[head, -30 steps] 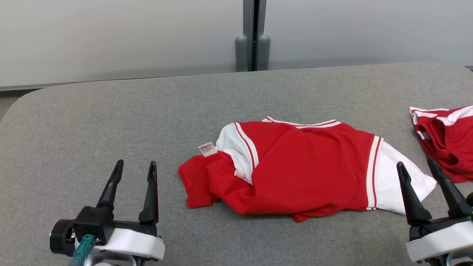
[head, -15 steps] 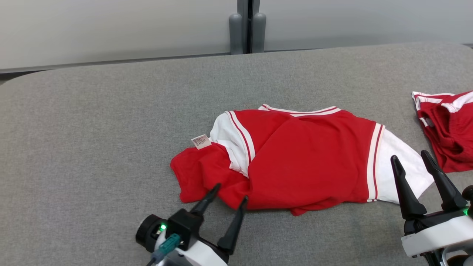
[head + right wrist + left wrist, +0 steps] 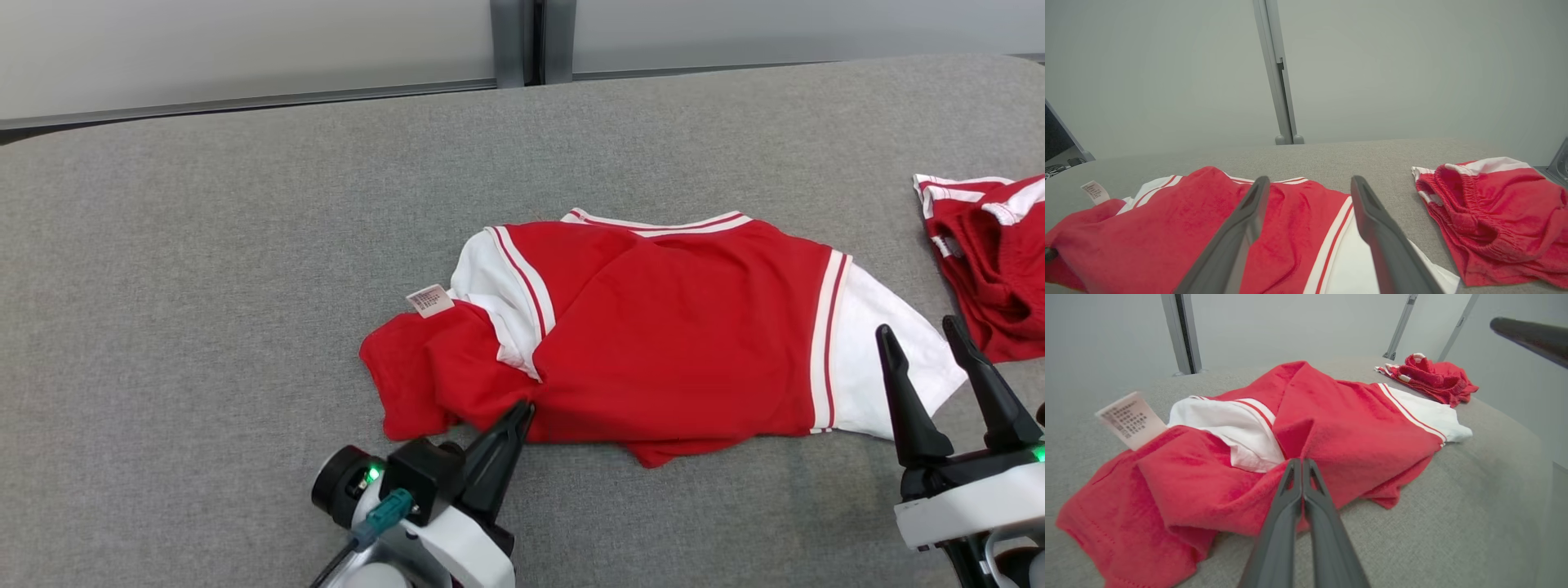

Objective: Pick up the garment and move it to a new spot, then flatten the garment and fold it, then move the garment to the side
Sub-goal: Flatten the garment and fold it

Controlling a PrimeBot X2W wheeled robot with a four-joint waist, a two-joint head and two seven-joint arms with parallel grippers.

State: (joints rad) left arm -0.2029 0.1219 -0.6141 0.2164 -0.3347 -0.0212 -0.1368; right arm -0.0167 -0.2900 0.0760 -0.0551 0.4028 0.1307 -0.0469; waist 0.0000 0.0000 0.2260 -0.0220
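The garment (image 3: pixel 678 335), a red top with white sleeves and striped trim, lies crumpled in the middle of the grey padded table (image 3: pixel 204 245). A white care label (image 3: pixel 429 300) sticks out at its left end. My left gripper (image 3: pixel 522 408) is at the garment's near edge, shut on a fold of the red cloth; in the left wrist view the closed left gripper (image 3: pixel 1302 460) meets the bunched garment (image 3: pixel 1351 416). My right gripper (image 3: pixel 917 327) stands open near the white right sleeve, not touching it. In the right wrist view the right gripper (image 3: pixel 1310 179) frames the garment (image 3: pixel 1167 237).
A second red piece with an elastic waistband (image 3: pixel 992 269) lies bunched at the table's right edge, close to my right gripper. A pale wall with a grey post (image 3: pixel 514 41) runs along the table's far edge. Bare grey padding spreads to the left.
My left gripper moved right and forward to the garment's near edge and went from open to shut on the cloth. The head view tilted down. The right gripper stayed open.
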